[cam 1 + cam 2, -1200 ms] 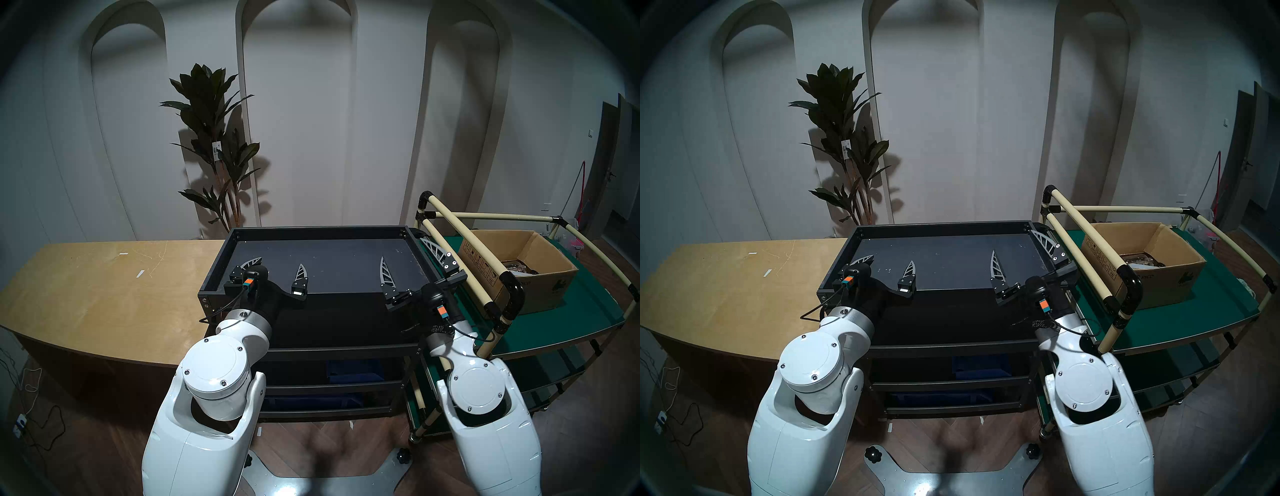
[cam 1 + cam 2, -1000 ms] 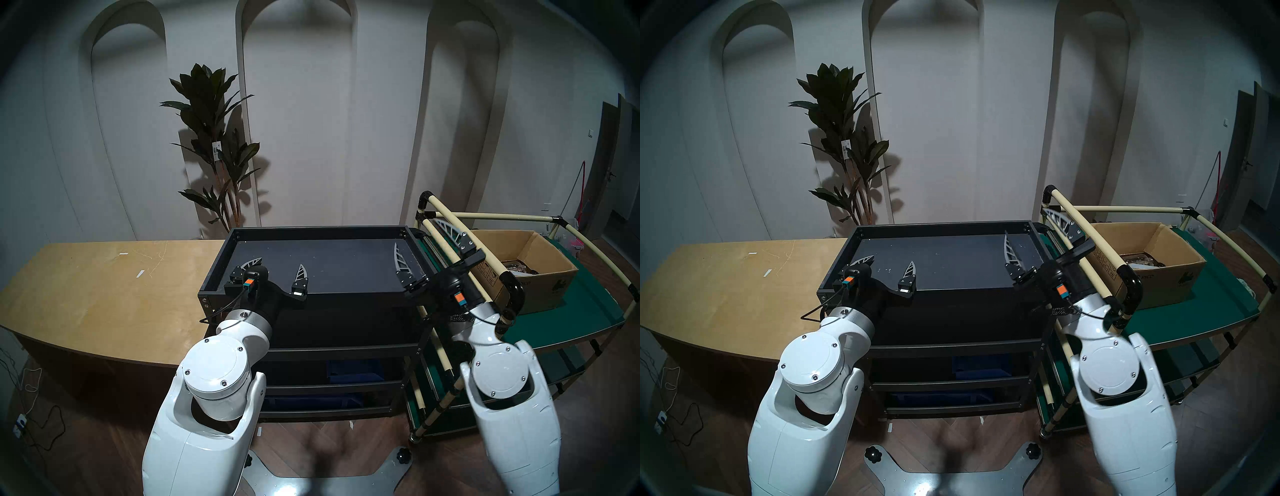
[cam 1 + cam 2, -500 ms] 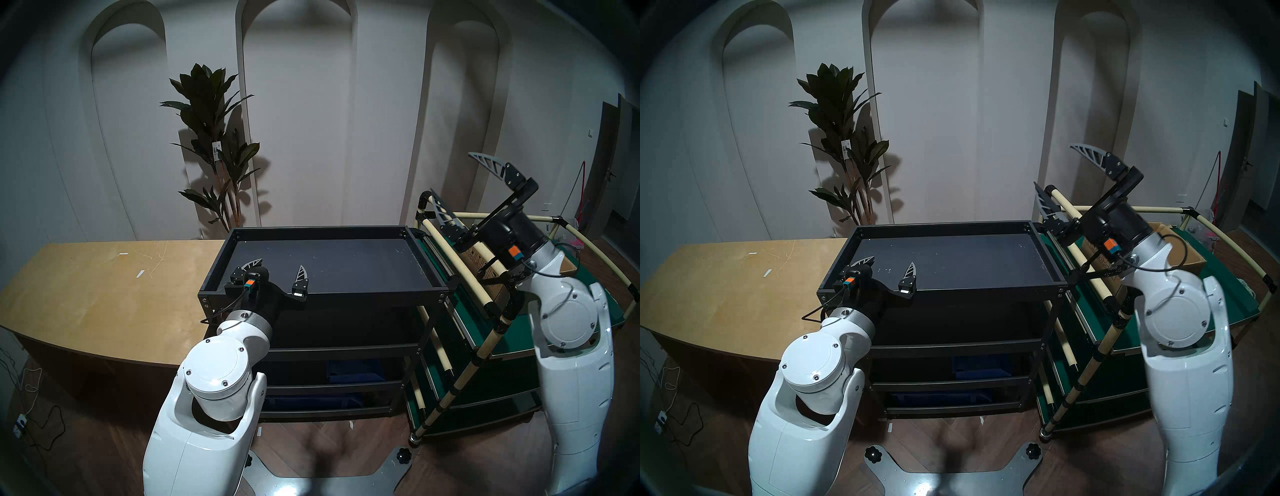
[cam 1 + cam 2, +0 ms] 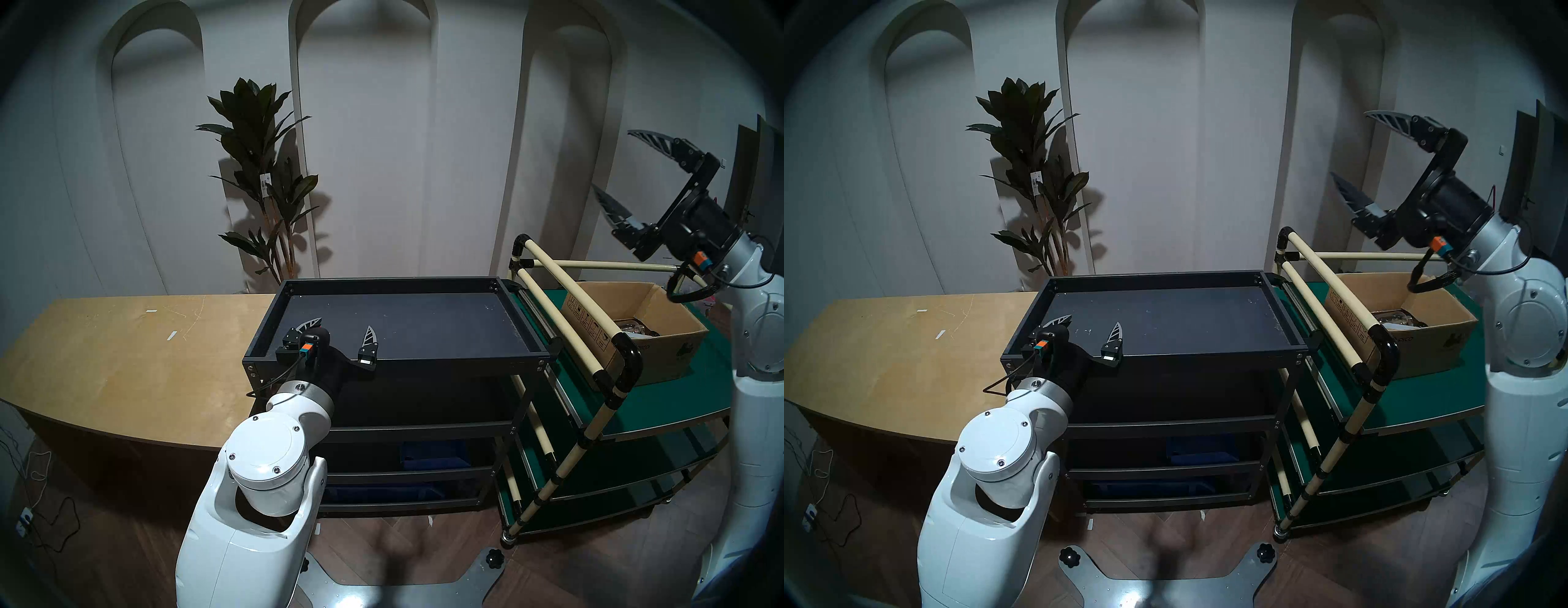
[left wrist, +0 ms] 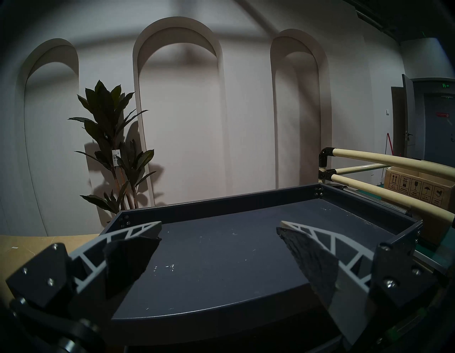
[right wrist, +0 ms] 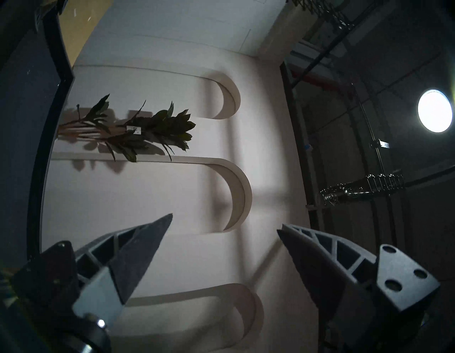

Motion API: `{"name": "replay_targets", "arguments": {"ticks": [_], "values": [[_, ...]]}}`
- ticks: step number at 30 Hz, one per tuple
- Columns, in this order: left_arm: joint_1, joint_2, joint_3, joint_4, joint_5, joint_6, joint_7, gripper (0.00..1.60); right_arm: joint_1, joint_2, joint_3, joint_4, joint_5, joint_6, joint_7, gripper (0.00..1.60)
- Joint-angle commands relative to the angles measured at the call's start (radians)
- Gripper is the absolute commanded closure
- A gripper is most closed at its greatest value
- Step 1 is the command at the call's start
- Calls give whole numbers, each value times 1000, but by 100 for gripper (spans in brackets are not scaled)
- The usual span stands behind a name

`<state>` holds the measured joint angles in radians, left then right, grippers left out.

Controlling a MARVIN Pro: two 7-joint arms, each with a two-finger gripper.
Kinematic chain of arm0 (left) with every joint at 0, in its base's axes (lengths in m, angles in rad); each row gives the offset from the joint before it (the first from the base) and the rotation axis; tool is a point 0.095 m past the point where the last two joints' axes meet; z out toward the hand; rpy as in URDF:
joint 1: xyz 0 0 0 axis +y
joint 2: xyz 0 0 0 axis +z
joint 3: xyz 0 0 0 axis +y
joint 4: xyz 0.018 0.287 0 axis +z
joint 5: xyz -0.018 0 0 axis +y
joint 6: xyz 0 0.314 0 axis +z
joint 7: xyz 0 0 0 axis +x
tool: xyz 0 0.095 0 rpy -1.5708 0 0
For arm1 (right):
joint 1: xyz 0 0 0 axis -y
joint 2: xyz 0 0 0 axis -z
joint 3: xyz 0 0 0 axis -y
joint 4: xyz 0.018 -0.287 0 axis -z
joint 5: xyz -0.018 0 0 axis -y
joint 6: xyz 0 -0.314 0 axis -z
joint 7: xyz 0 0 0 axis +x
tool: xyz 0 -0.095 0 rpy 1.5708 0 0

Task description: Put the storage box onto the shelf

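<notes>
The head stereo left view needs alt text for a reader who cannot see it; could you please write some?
An open cardboard storage box sits on a green-decked cart beside a black shelf. The right gripper is raised open in the air above the cart; the left gripper hovers open over the shelf's top tray.

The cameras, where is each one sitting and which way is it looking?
Head stereo left: high up, looking down at the shelf, storage box and both arms.
Head stereo right: nearly the same picture.
Left wrist: low over the shelf, level; left hand open.
Right wrist: raised, turned sideways toward the wall; right hand open.
All show the plant.
</notes>
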<state>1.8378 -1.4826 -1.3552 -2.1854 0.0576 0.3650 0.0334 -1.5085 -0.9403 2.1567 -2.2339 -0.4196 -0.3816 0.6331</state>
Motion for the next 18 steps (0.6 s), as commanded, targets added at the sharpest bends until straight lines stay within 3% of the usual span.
{"name": "replay_targets", "arguments": {"ticks": [1,10,18], "values": [[-8,-2,-2,-16,-1,-4,0,0,71,115,105,94,16,-5,115,0],[-8,-3,-2,-16,0,-5,1,0,97,211,164,271,13,12,279,0],[-9,-3,-1,-16,2,-5,1,0,67,302,163,440,7,19,458,0]]}}
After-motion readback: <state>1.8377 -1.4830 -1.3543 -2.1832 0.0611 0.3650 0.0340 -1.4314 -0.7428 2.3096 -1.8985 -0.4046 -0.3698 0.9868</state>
